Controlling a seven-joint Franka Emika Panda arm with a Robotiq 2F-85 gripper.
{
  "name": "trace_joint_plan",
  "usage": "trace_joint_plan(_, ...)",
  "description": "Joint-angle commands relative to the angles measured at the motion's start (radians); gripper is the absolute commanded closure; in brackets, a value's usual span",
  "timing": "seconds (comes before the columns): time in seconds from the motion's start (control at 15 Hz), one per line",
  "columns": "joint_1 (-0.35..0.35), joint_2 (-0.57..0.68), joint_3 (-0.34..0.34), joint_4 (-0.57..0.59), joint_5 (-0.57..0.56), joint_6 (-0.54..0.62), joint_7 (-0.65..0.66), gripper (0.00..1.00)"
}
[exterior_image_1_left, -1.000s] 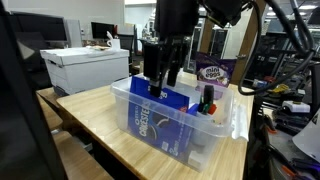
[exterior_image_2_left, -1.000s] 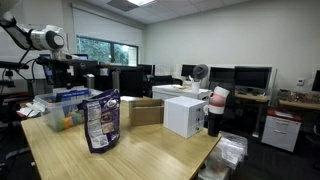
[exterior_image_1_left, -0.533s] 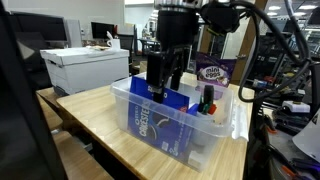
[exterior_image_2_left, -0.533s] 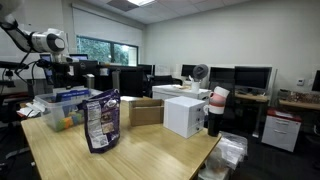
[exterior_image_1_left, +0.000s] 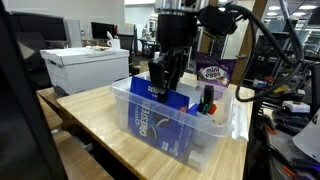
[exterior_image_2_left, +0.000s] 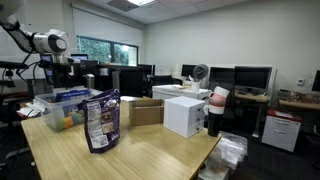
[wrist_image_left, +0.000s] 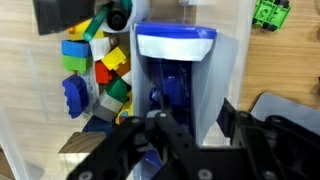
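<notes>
A clear plastic bin (exterior_image_1_left: 228, 128) stands on the wooden table (exterior_image_1_left: 100, 120). Upright inside it is a blue cookie package (exterior_image_1_left: 158, 124) with a white top (wrist_image_left: 175, 45). My gripper (exterior_image_1_left: 165, 84) hangs straight down into the bin, its tips at the package's upper edge. In the wrist view the gripper (wrist_image_left: 195, 115) stands part-way closed, with a gap still showing; the package's right side and the bin wall lie in that gap. Whether the pads touch the package I cannot tell. Coloured blocks (wrist_image_left: 98, 72) lie to the left of the package.
Markers (exterior_image_1_left: 207, 100) stand in the bin's far end. Behind the bin is a purple snack bag (exterior_image_1_left: 212, 72), also visible nearer (exterior_image_2_left: 100, 120). A white box (exterior_image_1_left: 85, 68) sits at the table's far side, beside a cardboard box (exterior_image_2_left: 145, 112). A green toy (wrist_image_left: 270, 12) lies outside the bin.
The gripper's fingers have drawn closer together over the blue package since half a second ago. The arm has shifted slightly above the bin. The bin's contents have not moved.
</notes>
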Motion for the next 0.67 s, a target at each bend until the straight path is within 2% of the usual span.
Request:
trace_joint_plan(0.0, -0.005, -0.012, -0.005, -0.014, 0.029, -0.010, -0.025, 0.62)
trace_joint_plan(0.07, -0.004, -0.010, -0.004, -0.015, 0.032, -0.010, -0.027, 0.62)
trace_joint_plan(0.4, 0.005, 0.003, 0.008, -0.024, 0.064, -0.002, -0.033, 0.48)
trace_joint_plan(0.6, 0.013, 0.013, 0.018, -0.030, 0.080, -0.002, -0.032, 0.49)
